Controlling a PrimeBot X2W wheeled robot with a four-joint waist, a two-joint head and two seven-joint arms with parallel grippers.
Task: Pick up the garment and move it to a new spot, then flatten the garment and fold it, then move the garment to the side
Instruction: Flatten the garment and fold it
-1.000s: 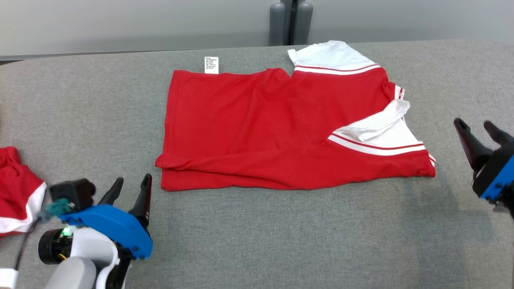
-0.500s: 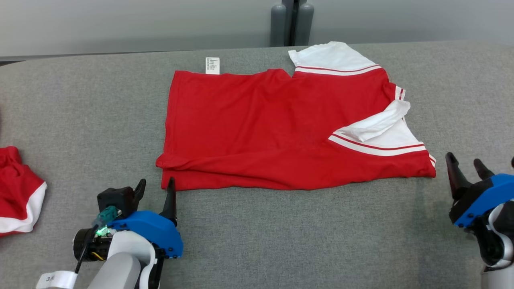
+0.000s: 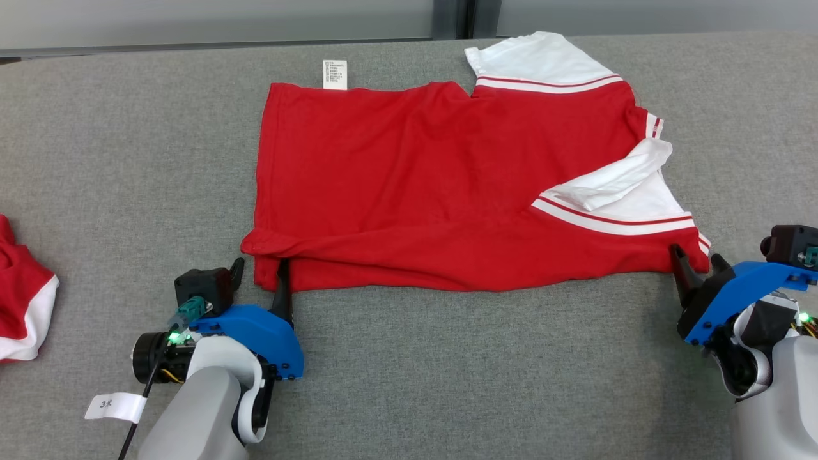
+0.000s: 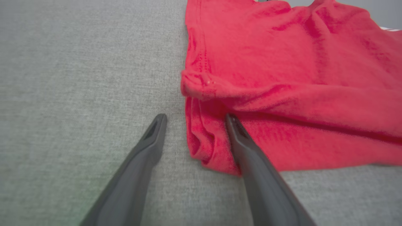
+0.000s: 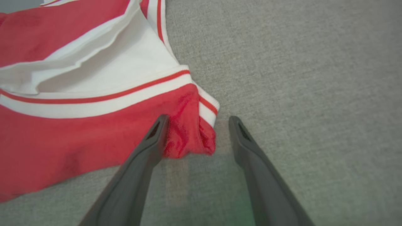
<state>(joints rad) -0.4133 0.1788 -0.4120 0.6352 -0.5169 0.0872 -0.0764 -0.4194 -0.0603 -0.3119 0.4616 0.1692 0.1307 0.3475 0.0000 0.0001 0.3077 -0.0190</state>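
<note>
Garment (image 3: 415,185) lies folded, mid-table toward the far edge. Left gripper (image 3: 261,263), jaws apart, straddles its near-left corner. Right gripper (image 3: 695,255), jaws apart, straddles its near-right corner. Table (image 3: 447,383) bare along the near edge; red cloth (image 3: 19,300) at the left edge.

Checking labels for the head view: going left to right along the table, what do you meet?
Red-and-white cloth at the left edge → left gripper, open → red shirt → right gripper, open.
</note>
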